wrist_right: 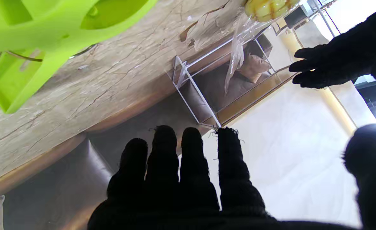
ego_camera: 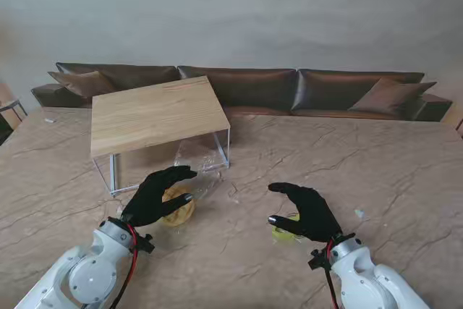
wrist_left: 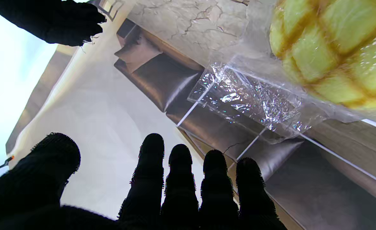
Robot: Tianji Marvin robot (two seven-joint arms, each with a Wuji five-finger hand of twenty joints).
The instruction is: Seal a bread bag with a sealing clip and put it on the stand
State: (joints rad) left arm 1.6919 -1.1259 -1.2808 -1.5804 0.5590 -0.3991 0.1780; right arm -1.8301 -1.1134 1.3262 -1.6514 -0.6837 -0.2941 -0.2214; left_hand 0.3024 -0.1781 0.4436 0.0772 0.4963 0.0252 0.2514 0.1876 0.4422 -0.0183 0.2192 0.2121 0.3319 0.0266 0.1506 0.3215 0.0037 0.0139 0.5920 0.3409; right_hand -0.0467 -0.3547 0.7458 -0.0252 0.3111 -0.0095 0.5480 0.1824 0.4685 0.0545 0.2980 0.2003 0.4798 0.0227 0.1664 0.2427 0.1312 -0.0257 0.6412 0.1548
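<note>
Both hands hovering, fingers spread, holding nothing.
Your left hand (ego_camera: 155, 197) is partly hiding the bread bag (ego_camera: 189, 179); your right hand (ego_camera: 307, 211) is covering most of the green clip (ego_camera: 282, 233) on the counter (ego_camera: 362, 157).

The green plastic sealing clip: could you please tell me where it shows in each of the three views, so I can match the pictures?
Stand view: the green plastic sealing clip lies on the table under the right hand, mostly hidden by it.
Left wrist view: not in it.
Right wrist view: it fills the corner of the picture, lying on the marble table.
Shared landmark: the wood-topped white metal-framed stand.
</note>
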